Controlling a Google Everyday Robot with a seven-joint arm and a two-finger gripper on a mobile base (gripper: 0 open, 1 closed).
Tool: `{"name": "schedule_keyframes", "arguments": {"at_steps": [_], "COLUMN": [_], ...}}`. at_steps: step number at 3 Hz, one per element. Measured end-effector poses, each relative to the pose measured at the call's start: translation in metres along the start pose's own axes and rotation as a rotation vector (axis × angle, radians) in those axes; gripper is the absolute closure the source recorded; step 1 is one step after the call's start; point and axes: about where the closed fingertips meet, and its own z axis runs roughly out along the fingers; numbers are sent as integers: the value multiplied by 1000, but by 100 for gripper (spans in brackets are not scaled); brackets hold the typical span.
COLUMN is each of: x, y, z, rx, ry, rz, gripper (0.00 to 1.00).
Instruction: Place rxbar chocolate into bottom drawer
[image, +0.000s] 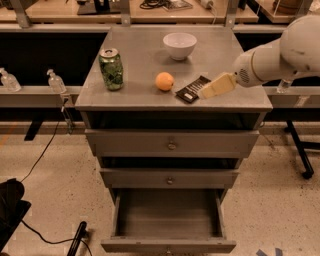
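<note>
The rxbar chocolate (191, 89), a flat dark bar with white lettering, lies on the grey cabinet top (140, 60) right of the middle, near the front edge. My gripper (209, 90) comes in from the right on a white arm; its cream-coloured tip sits just at the bar's right end, low over the top. The bottom drawer (169, 235) is pulled out below; its grey tray holds nothing. The two drawers above it are shut.
A green can (111, 69) stands at the top's left. An orange (164, 81) lies just left of the bar. A white bowl (179, 45) sits at the back. Two clear bottles (54, 80) stand on a ledge to the left. A cable runs across the floor.
</note>
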Motion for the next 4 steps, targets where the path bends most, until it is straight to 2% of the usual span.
{"name": "schedule_keyframes", "arguments": {"at_steps": [1,2,3,4], "x": [22,21,14,3], "y": [-1,4,11,17], "z": [47,71,93,108], "rx": [-9,-64,-144,-230], "ry": [-13,-59,-102,-156], "rz": [121,156,128,59], "gripper": [0,0,0,18]}}
